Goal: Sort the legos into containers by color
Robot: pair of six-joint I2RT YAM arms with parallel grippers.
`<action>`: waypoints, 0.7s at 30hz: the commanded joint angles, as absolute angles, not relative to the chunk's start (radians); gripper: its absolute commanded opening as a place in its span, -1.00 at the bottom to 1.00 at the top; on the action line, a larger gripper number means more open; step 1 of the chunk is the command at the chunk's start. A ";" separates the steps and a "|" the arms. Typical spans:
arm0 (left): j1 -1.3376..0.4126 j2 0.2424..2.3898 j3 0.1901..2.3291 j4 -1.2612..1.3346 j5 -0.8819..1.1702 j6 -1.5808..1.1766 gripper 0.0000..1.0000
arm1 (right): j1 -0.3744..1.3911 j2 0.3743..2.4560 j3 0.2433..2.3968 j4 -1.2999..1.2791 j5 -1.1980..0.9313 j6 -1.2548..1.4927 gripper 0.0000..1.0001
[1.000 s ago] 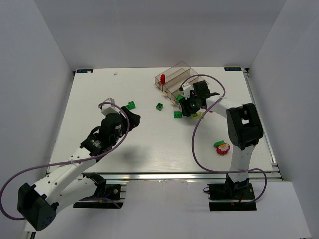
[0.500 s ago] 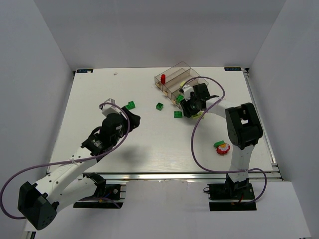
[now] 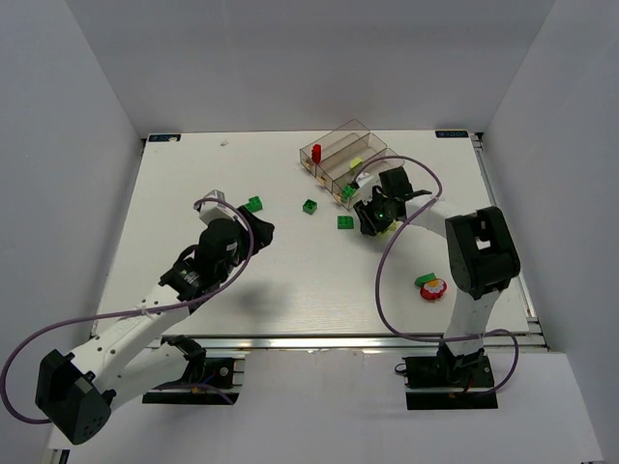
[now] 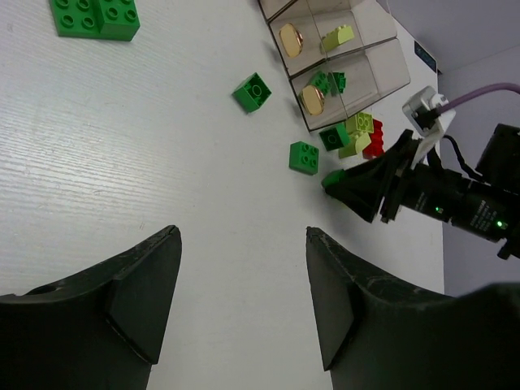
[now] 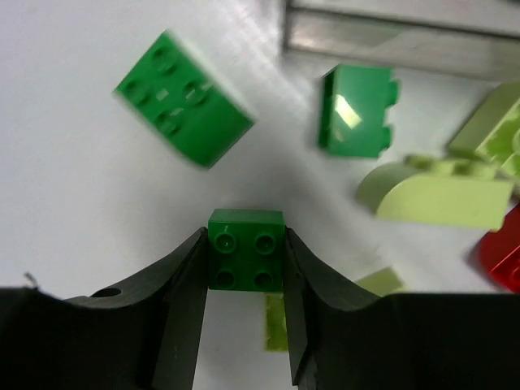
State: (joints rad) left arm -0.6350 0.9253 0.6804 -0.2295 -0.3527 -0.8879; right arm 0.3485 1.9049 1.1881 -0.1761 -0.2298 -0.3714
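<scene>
No text, brand, number or sign can be read in any view; the small dark tags (image 3: 164,137) at the worktop's (image 3: 193,280) far corners are illegible.

One clear plastic tray (image 3: 334,140) has three long compartments, with three round gold discs (image 4: 287,39) on its end wall. Six small dark green studded bricks (image 3: 309,206) are outside it; those inside are too crowded to count. There are two red bricks (image 3: 316,152), at least three lime yellow-green bricks (image 4: 357,123), and one round red-and-yellow piece (image 3: 432,290) at lower right.
</scene>
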 commanded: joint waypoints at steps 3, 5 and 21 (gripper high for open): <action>-0.632 0.942 0.670 -0.184 -0.327 -0.879 0.45 | 0.341 1.715 1.126 -0.273 -0.380 -0.515 -1.00; -0.632 0.950 0.670 -0.176 -0.319 -0.877 0.45 | 0.337 1.675 1.108 -0.279 -0.434 -0.540 -1.00; -0.632 0.974 0.650 -0.135 -0.285 -0.876 0.46 | 0.299 1.784 1.399 -0.013 -0.451 -0.132 -1.00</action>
State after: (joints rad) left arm -0.6350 0.9836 0.6704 -0.1551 -0.3000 -0.8806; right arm 0.3141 1.7603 1.3514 -0.1112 -0.4477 -0.2562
